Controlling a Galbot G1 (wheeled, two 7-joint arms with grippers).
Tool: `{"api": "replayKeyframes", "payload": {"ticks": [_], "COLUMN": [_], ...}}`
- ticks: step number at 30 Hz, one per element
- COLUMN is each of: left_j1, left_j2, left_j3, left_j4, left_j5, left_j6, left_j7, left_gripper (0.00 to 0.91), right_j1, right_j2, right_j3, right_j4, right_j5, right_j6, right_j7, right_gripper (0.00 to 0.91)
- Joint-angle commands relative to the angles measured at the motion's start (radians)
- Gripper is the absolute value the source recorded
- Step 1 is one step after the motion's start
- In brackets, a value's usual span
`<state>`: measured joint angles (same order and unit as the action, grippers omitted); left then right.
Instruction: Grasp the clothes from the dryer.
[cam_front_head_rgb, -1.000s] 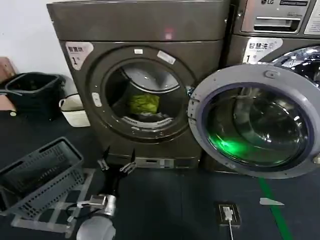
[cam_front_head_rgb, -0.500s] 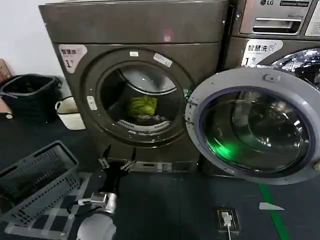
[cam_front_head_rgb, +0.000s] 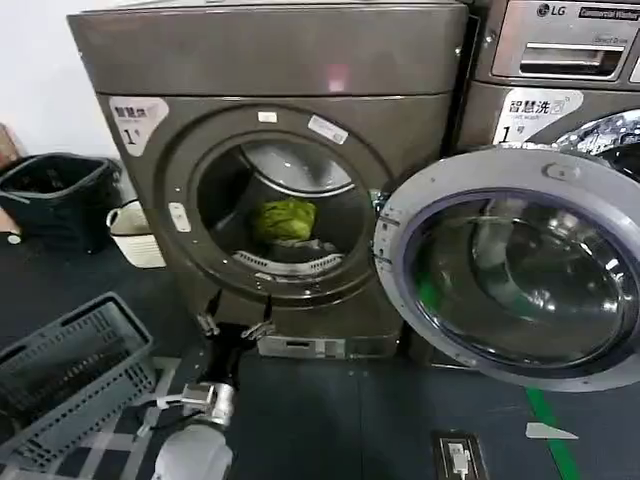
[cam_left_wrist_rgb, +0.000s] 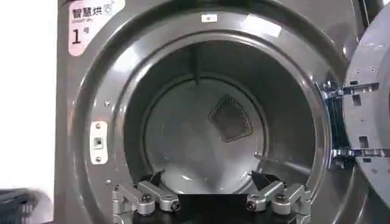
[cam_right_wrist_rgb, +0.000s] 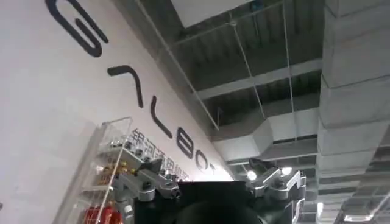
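Head and left wrist views share the dryer (cam_front_head_rgb: 270, 180); right wrist faces, seemingly, ceiling.

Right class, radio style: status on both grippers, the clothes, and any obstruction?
Left gripper open, below dryer mouth. Right gripper open, aimed at ceiling. Clothes in drum, ungrasped. Door open, path clear.

Over the last second the dryer (cam_front_head_rgb: 270, 180) grew larger in the head view and slid toward the left, its drum mouth filling more of the frame. The left tool (cam_front_head_rgb: 237, 318), fingers spread, stayed against the dryer's lower front. The green glow on the open door (cam_front_head_rgb: 515, 265) faded to a faint smear.
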<state>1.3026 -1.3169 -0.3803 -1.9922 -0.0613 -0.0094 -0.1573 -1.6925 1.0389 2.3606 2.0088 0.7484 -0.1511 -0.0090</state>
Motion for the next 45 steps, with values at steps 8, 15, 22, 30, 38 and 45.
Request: {"api": "replayKeyframes", "payload": {"ticks": [8,15,22,30,38,45], "left_j1": [0.0,-0.005,-0.024,-0.17,-0.454,-0.663], "left_j2": [-0.001,-0.004,-0.003,-0.022,-0.049,-0.076], "left_j3": [-0.003,-0.002,0.0,0.015,0.055,0.075], "left_j4": [-0.003,0.003,0.022,0.135,0.402,0.671], "left_j5": [0.001,0.0,0.0,-0.022,-0.041,-0.04], "left_j6": [0.002,0.002,-0.004,0.0,-0.004,-0.028], "left_j7": [0.001,0.003,0.003,0.005,0.011,0.031], "left_gripper": [0.907,0.907,0.907,0.907,0.907,0.907], "right_j1": [0.002,0.002,-0.004,-0.021,-0.028,-0.036], "right_j2": [0.001,0.002,0.006,0.012,0.02,0.026], "right_j3": [0.0,-0.001,-0.003,-0.009,0.015,0.024], "right_j4": [-0.002,0.0,0.003,0.016,0.012,0.011], "right_j5": [0.0,-0.001,-0.021,-0.054,-0.052,-0.051], "right_j6": [0.003,0.003,0.004,0.008,0.024,0.037], "right_j7": [-0.002,-0.003,-0.001,-0.002,-0.003,-0.007], "right_gripper": [0.907,0.907,0.907,0.907,0.907,0.907]}}
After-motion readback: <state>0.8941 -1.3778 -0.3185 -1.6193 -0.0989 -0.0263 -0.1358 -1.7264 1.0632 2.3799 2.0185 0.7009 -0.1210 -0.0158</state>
